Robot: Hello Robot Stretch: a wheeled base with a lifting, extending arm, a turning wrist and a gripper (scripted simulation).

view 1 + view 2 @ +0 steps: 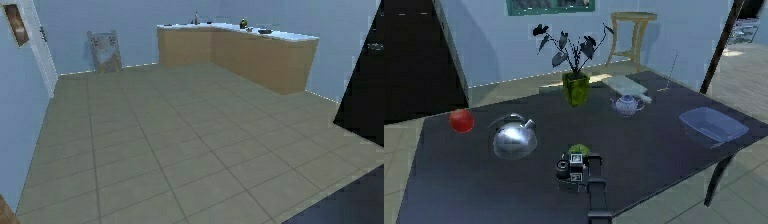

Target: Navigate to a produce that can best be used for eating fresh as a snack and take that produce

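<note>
Currently: arm (597, 195) reaches up over the dark table (474, 170), with the jaws near the table's front middle. A small green round thing (580, 151) sits on the table right at the jaws' far end; contact cannot be told. Jaws: width not readable, and I cannot tell whether they hold anything. A red round thing (461, 121) lies at the table's left end, well apart from the jaws, left of a silver kettle (514, 137). Both candidates look round, so there is no long axis or pointing direction to record. Farther back stand a potted plant (576, 88) and a pale teapot (628, 104); a clear bowl (712, 125) sits toward the right.
</note>
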